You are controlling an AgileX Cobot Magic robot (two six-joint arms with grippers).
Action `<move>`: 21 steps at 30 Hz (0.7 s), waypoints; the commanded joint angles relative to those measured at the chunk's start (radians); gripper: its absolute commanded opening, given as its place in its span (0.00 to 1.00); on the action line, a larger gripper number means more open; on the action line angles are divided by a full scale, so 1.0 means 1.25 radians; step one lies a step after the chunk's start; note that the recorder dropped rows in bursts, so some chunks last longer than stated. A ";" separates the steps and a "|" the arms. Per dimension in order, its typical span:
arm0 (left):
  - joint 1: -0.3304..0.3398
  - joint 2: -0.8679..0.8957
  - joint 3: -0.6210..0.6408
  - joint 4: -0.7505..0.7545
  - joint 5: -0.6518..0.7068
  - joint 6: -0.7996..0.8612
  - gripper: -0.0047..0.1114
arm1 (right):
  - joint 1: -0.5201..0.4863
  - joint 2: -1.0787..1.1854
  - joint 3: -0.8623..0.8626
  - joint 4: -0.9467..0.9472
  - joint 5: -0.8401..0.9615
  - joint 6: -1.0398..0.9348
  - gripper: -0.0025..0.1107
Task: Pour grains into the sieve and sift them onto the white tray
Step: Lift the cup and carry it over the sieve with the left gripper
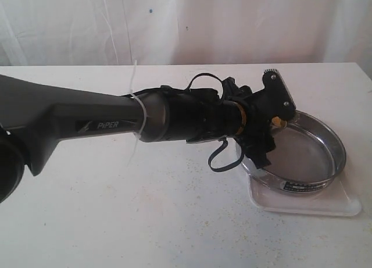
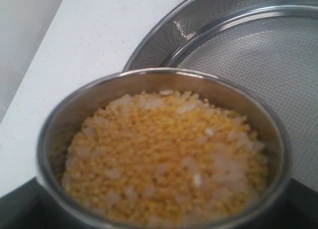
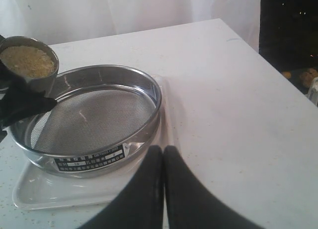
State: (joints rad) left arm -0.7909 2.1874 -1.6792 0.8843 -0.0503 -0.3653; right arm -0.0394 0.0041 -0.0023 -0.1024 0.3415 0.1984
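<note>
A small steel cup (image 2: 74, 105) filled with the grains (image 2: 164, 159), golden-yellow mixed with whitish bits, is held upright by my left gripper (image 1: 268, 114), which is shut on it. The cup hangs over the far rim of the sieve (image 1: 308, 157), a wide steel ring with a mesh bottom and a dark label. No grains lie on the mesh in any view. Under the sieve lies the white tray (image 1: 317, 205). My right gripper (image 3: 163, 150) is shut on nothing and hovers beside the sieve (image 3: 89, 114) and the tray (image 3: 59, 191). In that view the cup (image 3: 30, 60) shows at the sieve's far rim.
The white table (image 1: 145, 221) carries a few stray specks of grain. A white curtain (image 1: 232, 24) hangs behind it. The left arm (image 1: 87, 125) stretches across the middle of the table. In the right wrist view the table's edge (image 3: 248, 38) meets a dark area.
</note>
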 commanded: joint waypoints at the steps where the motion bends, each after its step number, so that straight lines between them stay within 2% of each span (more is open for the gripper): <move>1: -0.001 -0.009 -0.025 0.011 -0.008 0.026 0.04 | 0.001 -0.003 0.002 -0.002 -0.004 0.000 0.02; 9: -0.001 0.001 -0.098 0.076 0.000 0.038 0.04 | 0.001 -0.003 0.002 -0.002 -0.004 0.000 0.02; 14: -0.007 0.026 -0.099 0.116 -0.001 0.148 0.04 | 0.001 -0.003 0.002 -0.002 -0.004 0.000 0.02; 21: -0.029 0.045 -0.099 0.116 -0.007 0.214 0.04 | 0.001 -0.003 0.002 -0.002 -0.004 0.000 0.02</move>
State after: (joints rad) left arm -0.8075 2.2555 -1.7963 1.0133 -0.0364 -0.1427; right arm -0.0394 0.0041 -0.0023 -0.1024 0.3415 0.1984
